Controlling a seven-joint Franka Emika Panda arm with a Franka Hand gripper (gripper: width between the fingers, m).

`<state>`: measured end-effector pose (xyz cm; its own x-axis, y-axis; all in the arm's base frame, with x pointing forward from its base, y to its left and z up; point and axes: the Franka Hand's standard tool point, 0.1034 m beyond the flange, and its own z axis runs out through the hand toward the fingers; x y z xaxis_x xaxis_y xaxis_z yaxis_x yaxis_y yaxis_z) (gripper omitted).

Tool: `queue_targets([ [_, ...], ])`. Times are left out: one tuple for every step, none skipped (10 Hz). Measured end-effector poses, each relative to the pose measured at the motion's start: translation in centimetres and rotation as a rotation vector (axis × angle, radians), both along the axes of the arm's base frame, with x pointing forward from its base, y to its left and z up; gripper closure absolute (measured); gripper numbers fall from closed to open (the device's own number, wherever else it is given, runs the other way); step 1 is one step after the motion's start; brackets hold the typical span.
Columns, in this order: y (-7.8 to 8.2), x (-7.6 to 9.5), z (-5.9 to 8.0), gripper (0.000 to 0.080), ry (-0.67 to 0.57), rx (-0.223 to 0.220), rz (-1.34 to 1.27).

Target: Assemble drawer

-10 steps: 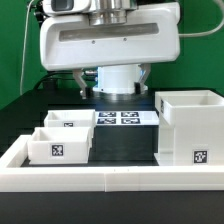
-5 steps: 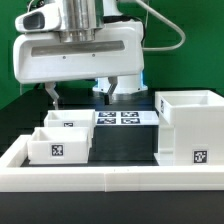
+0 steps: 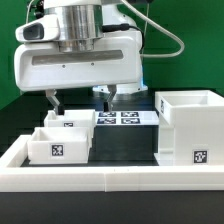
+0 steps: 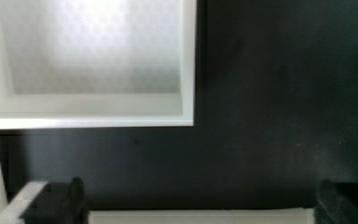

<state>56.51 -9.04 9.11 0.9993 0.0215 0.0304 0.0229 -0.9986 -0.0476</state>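
Observation:
The drawer's tall white housing (image 3: 190, 125) stands at the exterior view's right, with a tag on its front. Two small white trays sit at the left, the front tray (image 3: 60, 147) and the rear tray (image 3: 72, 122) close behind it. My gripper (image 3: 83, 100) hangs open and empty above the rear tray and the marker board, touching nothing. In the wrist view one open tray (image 4: 87, 60) shows from above, apart from my gripper (image 4: 201, 203). The dark fingertips (image 4: 51, 200) stand wide apart over black table, with a white edge (image 4: 202, 217) between them.
The marker board (image 3: 122, 118) lies flat on the black table between the trays and the housing. A low white border wall (image 3: 110, 180) runs along the front and sides. A green backdrop stands behind.
My gripper has moved to the exterior view's left, from above the marker board to above the rear tray. It stays open. The trays and the housing have not moved.

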Motion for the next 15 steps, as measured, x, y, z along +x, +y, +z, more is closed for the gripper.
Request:
queue_targets([
  [0.0,0.0,0.0,0.0151,0.000,0.000,0.000],
  [-0.1,-0.1,-0.1,0.0151,0.003,0.000,-0.003],
  [-0.4,-0.5,-0.7,0.0151,0.016,-0.001,-0.016],
  [-0.2,-1.1,-1.3,0.0151,0.028,-0.001,-0.026],
  [-0.1,-1.7,-1.8,0.0151,0.041,0.000,-0.026],
  [-0.2,-2.3,-2.7,0.0151,0.054,-0.002,-0.027],
  [-0.2,-3.0,-3.7,0.0151,0.067,-0.004,-0.028],
  [0.0,-3.4,-4.3,0.0151,0.078,-0.004,-0.024],
  [0.0,-3.6,-4.6,0.0151,0.067,-0.011,-0.020],
  [0.0,-3.6,-4.7,0.0151,0.067,-0.011,-0.021],
  [0.0,-3.6,-4.7,0.0151,0.067,-0.011,-0.021],
  [0.0,-3.7,-4.7,0.0151,0.068,-0.011,-0.021],
  [-0.1,-3.7,-4.8,0.0151,0.069,-0.012,-0.021],
  [-0.2,-3.8,-5.5,0.0151,0.063,-0.020,-0.021],
  [-0.1,-3.9,-6.1,0.0151,0.065,-0.023,-0.018],
])
